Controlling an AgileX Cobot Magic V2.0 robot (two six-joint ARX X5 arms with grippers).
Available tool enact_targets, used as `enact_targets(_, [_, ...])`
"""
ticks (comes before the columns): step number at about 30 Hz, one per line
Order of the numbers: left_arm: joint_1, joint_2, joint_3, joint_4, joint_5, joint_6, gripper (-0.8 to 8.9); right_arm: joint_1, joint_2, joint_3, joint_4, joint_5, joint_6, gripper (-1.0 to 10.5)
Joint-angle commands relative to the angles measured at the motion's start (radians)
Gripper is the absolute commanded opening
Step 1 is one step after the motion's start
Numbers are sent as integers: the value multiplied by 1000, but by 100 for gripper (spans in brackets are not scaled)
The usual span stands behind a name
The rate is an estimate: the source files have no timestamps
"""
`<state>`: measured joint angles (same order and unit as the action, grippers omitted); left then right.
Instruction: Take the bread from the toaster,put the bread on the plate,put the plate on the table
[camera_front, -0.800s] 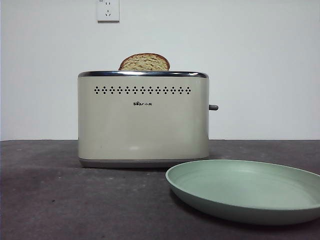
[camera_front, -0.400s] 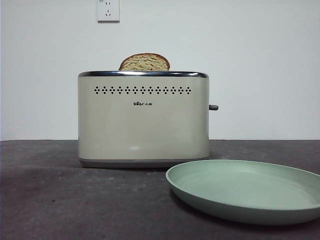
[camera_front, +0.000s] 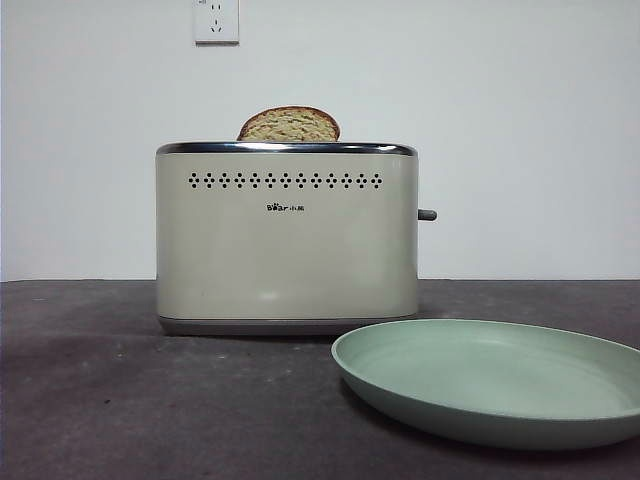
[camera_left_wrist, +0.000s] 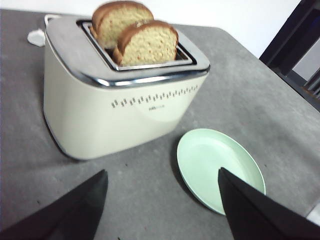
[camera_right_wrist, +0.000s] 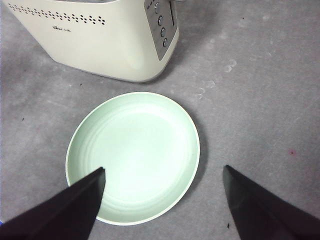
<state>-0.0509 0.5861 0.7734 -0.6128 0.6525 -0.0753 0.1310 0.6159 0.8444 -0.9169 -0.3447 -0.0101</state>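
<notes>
The cream toaster (camera_front: 287, 240) stands on the dark table (camera_front: 120, 400). The bread (camera_front: 289, 124) sticks out of its near slot, crumb side showing. In the left wrist view the bread (camera_left_wrist: 148, 45) has a second slice (camera_left_wrist: 118, 19) in the slot behind it. The mint-green plate (camera_front: 490, 385) lies on the table in front and to the right of the toaster. My left gripper (camera_left_wrist: 162, 171) is open and empty, above the table before the toaster (camera_left_wrist: 115, 105) and the plate (camera_left_wrist: 220, 165). My right gripper (camera_right_wrist: 164, 169) is open and empty above the plate (camera_right_wrist: 132, 155). Neither arm shows in the front view.
The toaster's lever (camera_front: 427, 214) sticks out on its right side, and its button panel (camera_right_wrist: 161, 24) faces the same way. A wall socket (camera_front: 216, 20) is on the white wall behind. A white plug (camera_left_wrist: 36, 37) lies behind the toaster. A dark frame (camera_left_wrist: 295, 40) stands past the table's edge.
</notes>
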Motion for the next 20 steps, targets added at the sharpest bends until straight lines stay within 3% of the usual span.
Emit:
enact_targets(1, [-6,44,24,47,2,13,369,4,4,17,4,-1,11,383])
enact_targets(10, [-86,275,162,154,-7,89,369,4,4,17,3,-1,11,383])
enact_targets(20, [-173,630,456,181,-10,192,368,4,4,17,-6,-1,11,383])
